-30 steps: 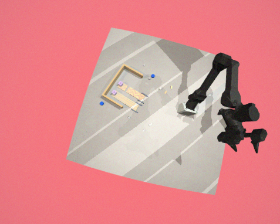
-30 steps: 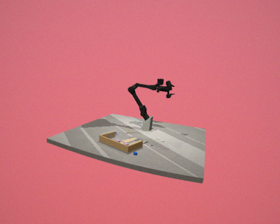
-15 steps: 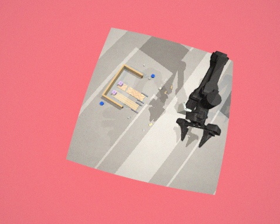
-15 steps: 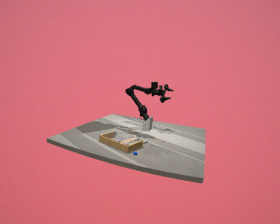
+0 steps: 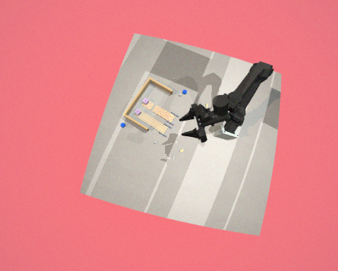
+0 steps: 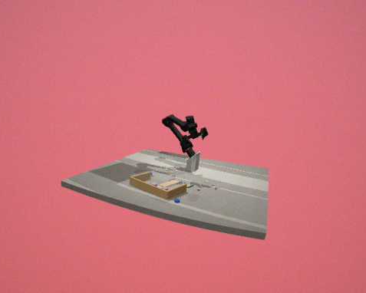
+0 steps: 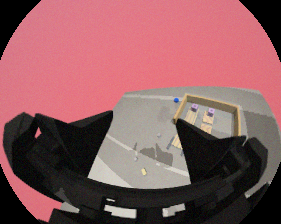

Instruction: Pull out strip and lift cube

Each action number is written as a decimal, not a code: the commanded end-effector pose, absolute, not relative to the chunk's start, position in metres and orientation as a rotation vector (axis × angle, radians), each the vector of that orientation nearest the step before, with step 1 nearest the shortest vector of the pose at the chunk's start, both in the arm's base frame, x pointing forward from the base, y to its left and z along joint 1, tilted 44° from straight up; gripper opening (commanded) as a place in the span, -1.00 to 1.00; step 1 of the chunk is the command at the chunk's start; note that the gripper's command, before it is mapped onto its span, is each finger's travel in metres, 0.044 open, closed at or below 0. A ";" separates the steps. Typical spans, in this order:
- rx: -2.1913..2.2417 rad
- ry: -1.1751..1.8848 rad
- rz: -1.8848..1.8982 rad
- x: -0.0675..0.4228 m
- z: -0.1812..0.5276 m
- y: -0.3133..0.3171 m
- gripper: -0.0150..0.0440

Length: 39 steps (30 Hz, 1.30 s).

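I'm seeing the arm [image 5: 244, 84] folding high above the bench [image 5: 208, 184], jaws gaping wide, gripping nothing, facing the strips [image 5: 159, 117].

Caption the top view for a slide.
Open gripper hovers beside the three-sided wooden frame holding two wooden strips, each carrying a purple cube at its far end.
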<state>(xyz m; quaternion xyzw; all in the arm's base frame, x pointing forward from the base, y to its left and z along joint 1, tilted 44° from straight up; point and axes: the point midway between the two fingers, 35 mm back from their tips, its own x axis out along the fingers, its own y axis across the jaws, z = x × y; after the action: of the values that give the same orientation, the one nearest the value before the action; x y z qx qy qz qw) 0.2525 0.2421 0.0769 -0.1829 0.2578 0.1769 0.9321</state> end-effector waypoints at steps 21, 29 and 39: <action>-0.760 0.490 -0.159 0.295 0.094 0.105 0.86; -0.760 0.490 -0.159 0.295 0.094 0.105 0.86; -0.696 0.680 -0.193 0.338 0.070 0.126 0.15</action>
<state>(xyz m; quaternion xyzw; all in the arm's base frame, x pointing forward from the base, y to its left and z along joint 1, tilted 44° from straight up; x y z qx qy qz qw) 0.3183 0.1165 0.0815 -0.3522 0.2861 -0.0845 0.8871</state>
